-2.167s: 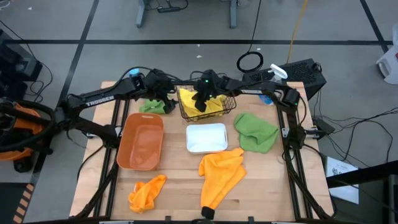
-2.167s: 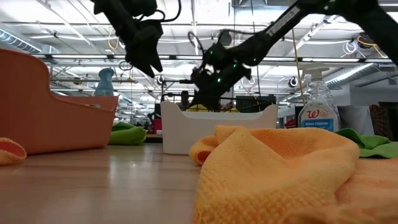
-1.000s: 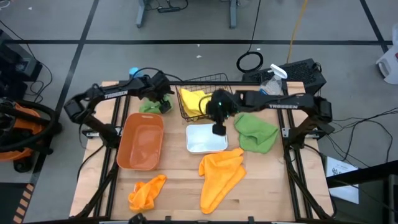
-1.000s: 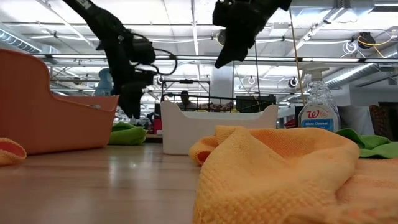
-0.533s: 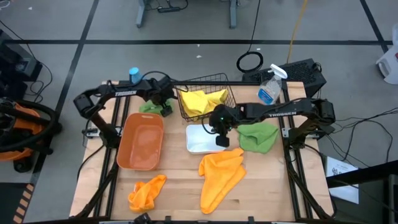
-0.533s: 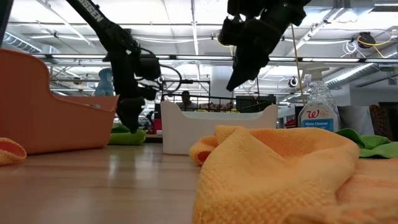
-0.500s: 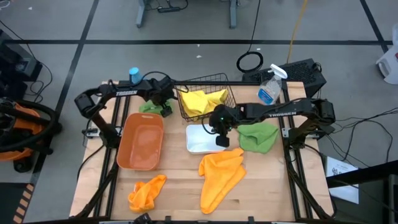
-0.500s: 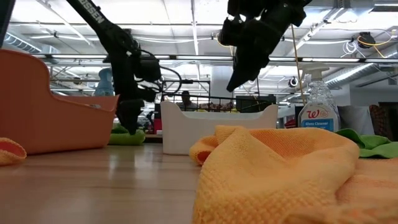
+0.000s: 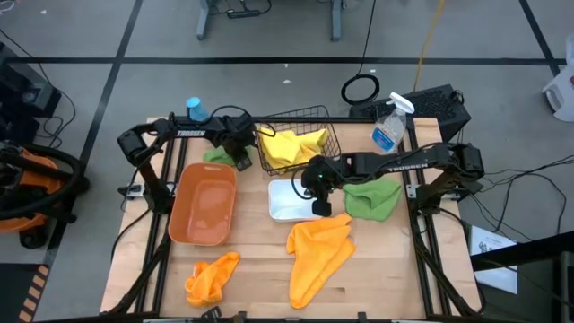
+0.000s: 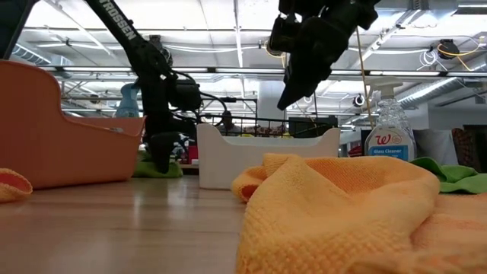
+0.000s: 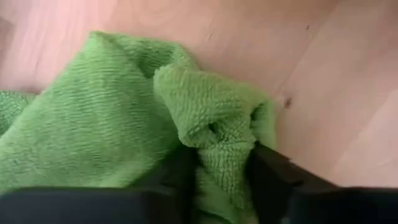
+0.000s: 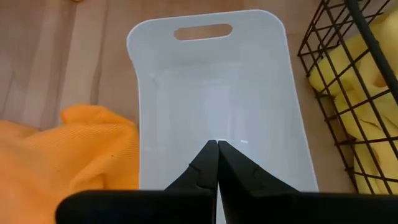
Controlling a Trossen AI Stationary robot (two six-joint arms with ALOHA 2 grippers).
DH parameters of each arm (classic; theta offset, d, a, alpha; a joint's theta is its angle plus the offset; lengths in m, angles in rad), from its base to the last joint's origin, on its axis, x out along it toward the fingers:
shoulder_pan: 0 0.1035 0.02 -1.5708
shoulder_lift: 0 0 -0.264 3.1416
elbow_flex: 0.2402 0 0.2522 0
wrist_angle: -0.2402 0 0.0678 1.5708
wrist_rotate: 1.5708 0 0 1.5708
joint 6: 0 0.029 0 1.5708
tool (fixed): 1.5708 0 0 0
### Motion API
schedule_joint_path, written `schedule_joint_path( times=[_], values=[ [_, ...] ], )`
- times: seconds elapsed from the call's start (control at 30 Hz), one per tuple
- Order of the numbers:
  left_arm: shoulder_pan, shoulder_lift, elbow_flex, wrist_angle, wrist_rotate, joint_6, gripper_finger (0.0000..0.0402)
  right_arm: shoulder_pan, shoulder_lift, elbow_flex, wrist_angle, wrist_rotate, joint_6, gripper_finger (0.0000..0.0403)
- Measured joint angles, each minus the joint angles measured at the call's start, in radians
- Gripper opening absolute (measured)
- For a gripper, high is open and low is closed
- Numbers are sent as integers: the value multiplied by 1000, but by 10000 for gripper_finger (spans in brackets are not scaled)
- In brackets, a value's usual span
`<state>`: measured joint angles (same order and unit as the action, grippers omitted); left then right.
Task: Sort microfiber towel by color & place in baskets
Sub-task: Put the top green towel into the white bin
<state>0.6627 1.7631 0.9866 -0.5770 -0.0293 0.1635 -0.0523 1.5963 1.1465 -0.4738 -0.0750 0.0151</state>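
Observation:
A small green towel (image 9: 215, 154) lies crumpled on the table at the far left, beside the orange tub (image 9: 204, 205). My left gripper (image 9: 240, 161) stands on it, shut on a bunch of the cloth. My right gripper (image 9: 320, 206) hangs shut and empty above the white bin (image 9: 289, 199); the right wrist view shows its fingertips (image 12: 216, 144) together over the bin's bare floor. The black wire basket (image 9: 300, 144) holds yellow towels. A larger green towel (image 9: 372, 196) lies at the right, and two orange towels (image 9: 318, 251) (image 9: 213, 276) lie near the front edge. My left gripper pinches a bunched-up fold of the green towel (image 11: 217, 140) between its two fingers (image 11: 268, 174), at the towel's edge toward the wire basket. The fingers come from above, pointing down. The towel lies on the table, slack; how many layers are caught I cannot tell.
A spray bottle (image 9: 387, 126) stands at the far right corner, and a blue-capped bottle (image 9: 193, 109) at the far left. Bare wood shows between the orange tub and the front orange towels.
My left gripper has come down onto the small green towel and shut on a bunch of it. My right gripper, still shut, has moved from over the wire basket toward the near edge, over the white bin.

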Motion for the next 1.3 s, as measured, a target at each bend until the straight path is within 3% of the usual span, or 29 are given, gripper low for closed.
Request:
schedule_joint_path(
  times=[0.1,0.17,0.47,0.7,1.0,1.3],
  values=[
    [-1,-3,-1,5,15,-5,42,16,0,0,0,0,0,0],
    [-1,-15,-3,-3,16,-20,21,27,0,0,0,0,0,0],
    [-22,-220,38,-163,-58,-53,24,77,0,0,24,9,0,0],
    [-95,-449,112,-266,-88,-80,23,117,0,0,106,146,0,0],
    [-293,-663,184,-305,-116,-79,23,147,0,0,348,234,-37,0],
    [-513,-692,205,-305,-233,-52,23,146,0,0,583,237,-124,7]
  ],
)
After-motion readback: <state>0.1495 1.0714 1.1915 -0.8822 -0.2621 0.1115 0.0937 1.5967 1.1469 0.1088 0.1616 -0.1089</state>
